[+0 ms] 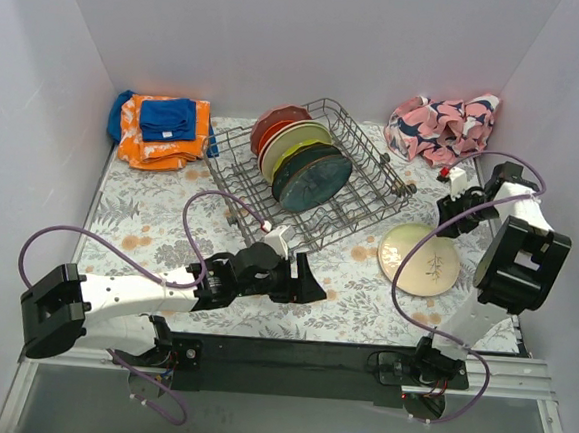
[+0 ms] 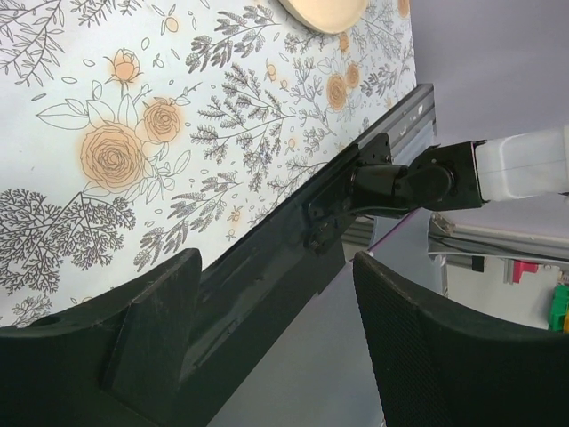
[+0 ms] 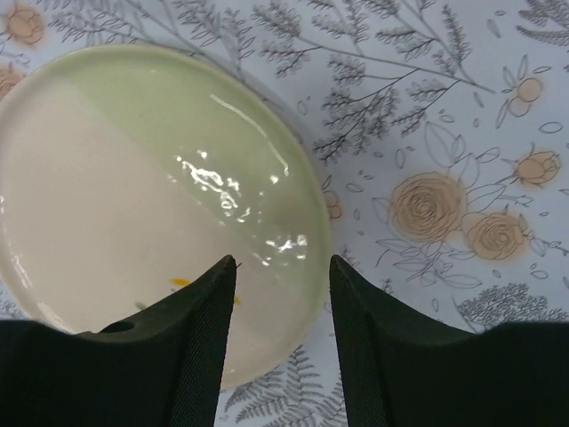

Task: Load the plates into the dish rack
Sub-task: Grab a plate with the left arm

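The grey wire dish rack [image 1: 371, 198] stands in the middle of the table with several plates [image 1: 304, 162] upright in it: red, orange, lime, teal and dark ones. A cream plate with a twig mark [image 1: 420, 259] lies flat on the table to the right of the rack. It fills the left of the right wrist view [image 3: 133, 196], partly tinted green. My right gripper [image 1: 448, 211] [image 3: 283, 262] is open, above the plate's right rim. My left gripper [image 1: 314, 284] [image 2: 276, 262] is open and empty, well above the table in front of the rack.
Folded orange and blue cloths [image 1: 161, 126] lie at the back left. A pink and navy patterned cloth [image 1: 442, 126] lies at the back right. The black rail [image 2: 356, 191] along the table's near edge shows in the left wrist view. White walls enclose the table.
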Controlling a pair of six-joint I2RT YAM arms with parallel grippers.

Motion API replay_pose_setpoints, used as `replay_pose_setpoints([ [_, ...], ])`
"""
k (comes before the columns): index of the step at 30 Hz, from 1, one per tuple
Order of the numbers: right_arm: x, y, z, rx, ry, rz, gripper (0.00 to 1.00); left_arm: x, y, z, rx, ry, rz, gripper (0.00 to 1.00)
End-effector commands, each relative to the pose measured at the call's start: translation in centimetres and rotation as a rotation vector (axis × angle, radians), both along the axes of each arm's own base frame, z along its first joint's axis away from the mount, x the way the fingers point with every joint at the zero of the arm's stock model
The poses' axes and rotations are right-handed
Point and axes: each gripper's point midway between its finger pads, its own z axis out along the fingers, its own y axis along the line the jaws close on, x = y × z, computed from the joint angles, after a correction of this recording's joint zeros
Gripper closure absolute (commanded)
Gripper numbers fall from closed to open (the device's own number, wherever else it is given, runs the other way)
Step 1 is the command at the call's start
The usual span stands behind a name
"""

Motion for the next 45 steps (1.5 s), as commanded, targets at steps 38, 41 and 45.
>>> replay_pose_setpoints([
  [38,-5.8,7.1,-6.2,0.26,0.183,0.223,0.99,1.1,1.0,-1.0,0.049,-0.157,0.027,0.33],
  [41,-6.7,8.6,-5.5,0.287,0.178,0.241,0.99,0.8,0.6,-1.2,0.036,-0.157,0.02,0.33],
  [45,-8.8,10.7,-5.2,0.308,0.196,0.274,0.99,0.4,0.2,-1.9,0.042,-0.157,0.019,0.33],
])
